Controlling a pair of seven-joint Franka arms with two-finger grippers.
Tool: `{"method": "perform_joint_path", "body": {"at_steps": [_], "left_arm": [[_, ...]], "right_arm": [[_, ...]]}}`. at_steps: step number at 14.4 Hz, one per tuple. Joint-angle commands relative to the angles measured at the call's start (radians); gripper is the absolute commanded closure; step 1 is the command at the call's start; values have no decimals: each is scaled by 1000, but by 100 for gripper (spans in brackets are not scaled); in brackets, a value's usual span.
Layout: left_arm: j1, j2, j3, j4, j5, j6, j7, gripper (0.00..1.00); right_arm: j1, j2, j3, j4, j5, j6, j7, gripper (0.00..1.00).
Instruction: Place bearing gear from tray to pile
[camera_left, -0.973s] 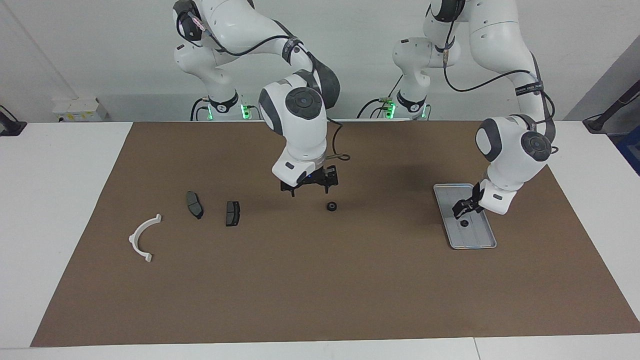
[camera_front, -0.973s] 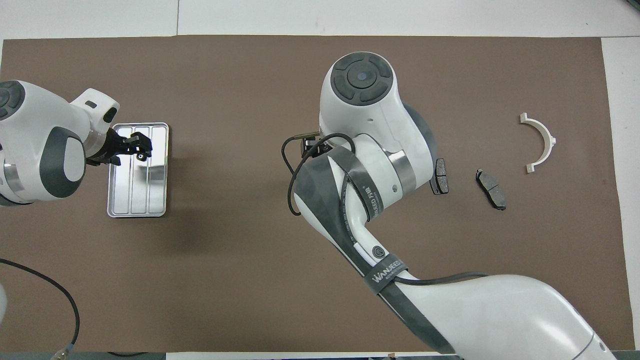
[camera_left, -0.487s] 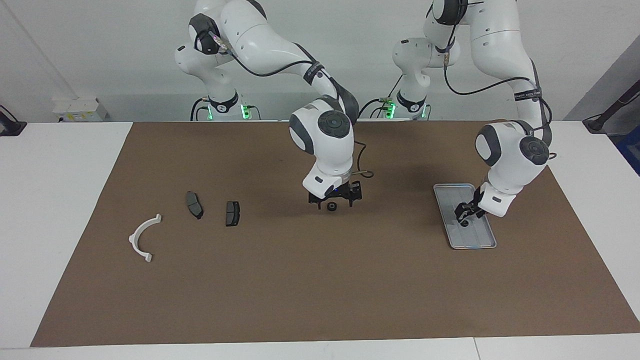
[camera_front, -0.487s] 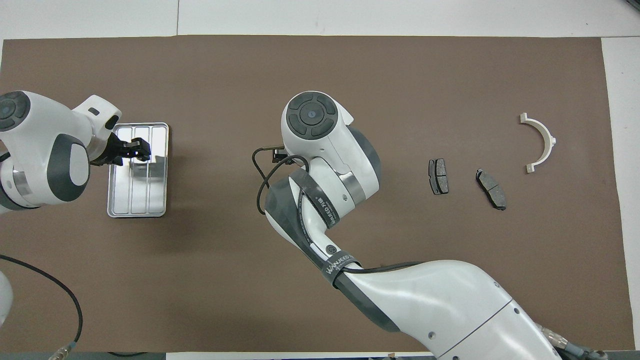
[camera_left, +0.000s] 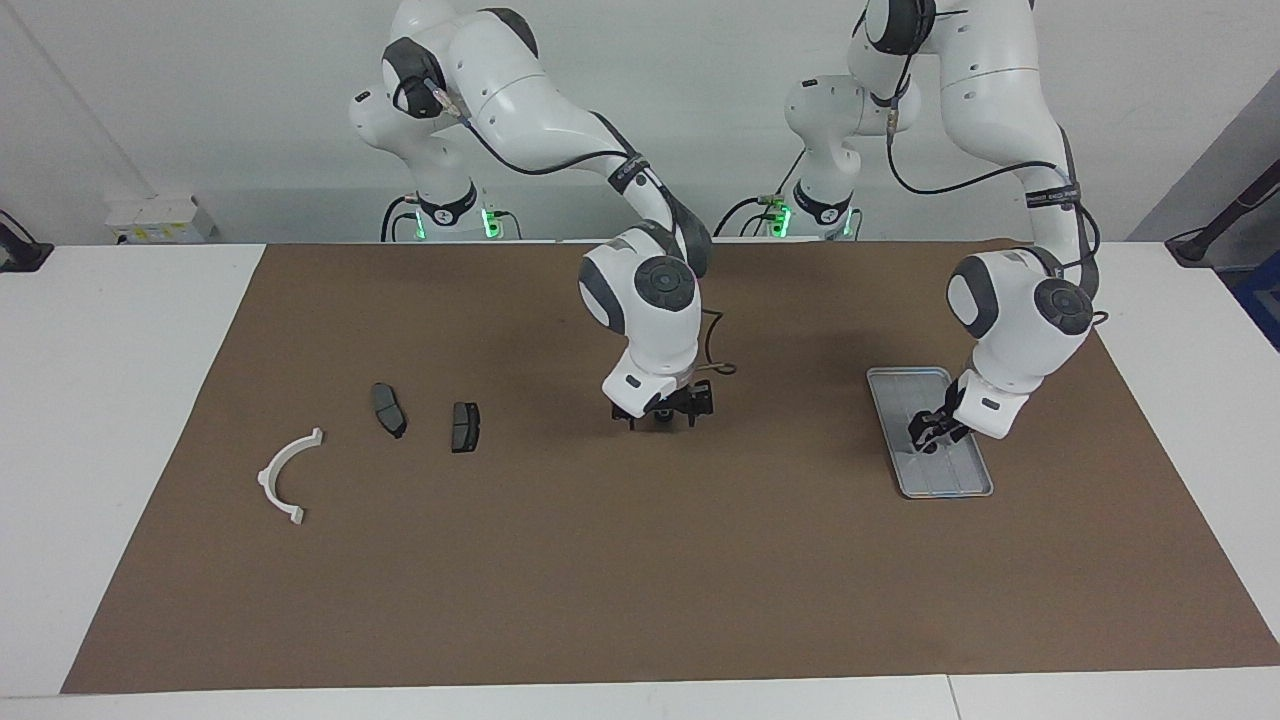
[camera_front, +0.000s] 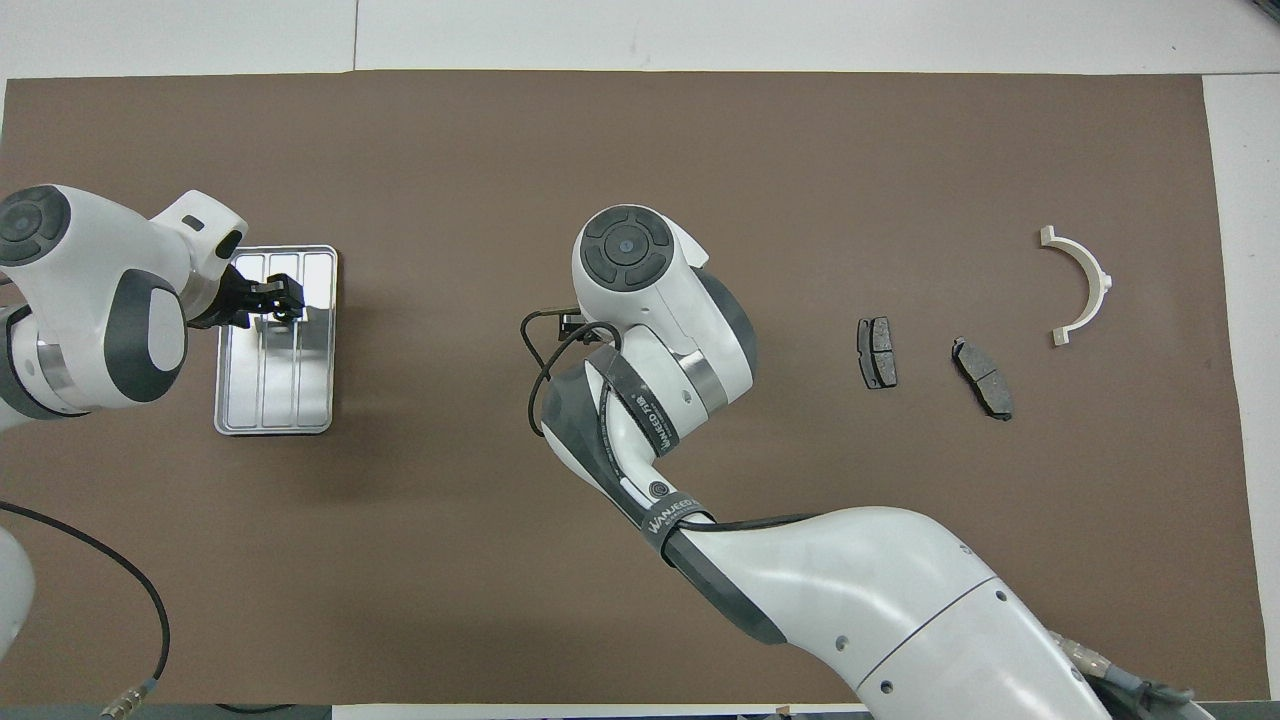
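A silver-grey ridged tray (camera_left: 950, 482) lies on the brown mat at the left arm's end; it also shows in the overhead view (camera_front: 275, 400). My left gripper (camera_left: 927, 437) is down inside the tray, at a small black bearing gear (camera_front: 283, 314). A second black bearing gear (camera_left: 662, 421) sits on the mat near the middle. My right gripper (camera_left: 662, 413) is lowered over it, open, with one finger on each side. The pile lies toward the right arm's end: a white semicircular bracket (camera_left: 285, 475) and two dark brake pads (camera_left: 389, 408) (camera_left: 465, 426).
The brown mat (camera_left: 640, 580) covers most of the white table. In the overhead view the right arm's wrist (camera_front: 640, 290) hides its gripper and the middle gear. The brake pads (camera_front: 877, 352) (camera_front: 982, 377) and bracket (camera_front: 1085, 285) lie apart from each other.
My right gripper has moved a short way across to over the middle gear and come down around it. My left gripper has sunk lower into the tray onto its gear.
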Motion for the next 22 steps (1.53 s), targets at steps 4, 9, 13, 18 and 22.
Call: {"method": "perform_joint_path", "body": {"at_steps": [4,9,13,18,22], "left_arm": [[4,11,-7,-16,8,33,7,35],[-4,6,-7,-38,6,33,6,55],[-5,3,-7,-38,3,16,3,95],[-8,4,-10,5,-3,-63,-91,100],[-8,-3,-9,56,-5,-163,-110,100]], "right_arm": [[2,-29,19,-43,54,9,-6,0],[17,-60,19,-138,55,80,-8,0],[11,-68,19,-167,55,107,-16,0],[11,-74,20,-197,64,142,-14,25],[13,-75,19,-198,64,144,-9,66]]}}
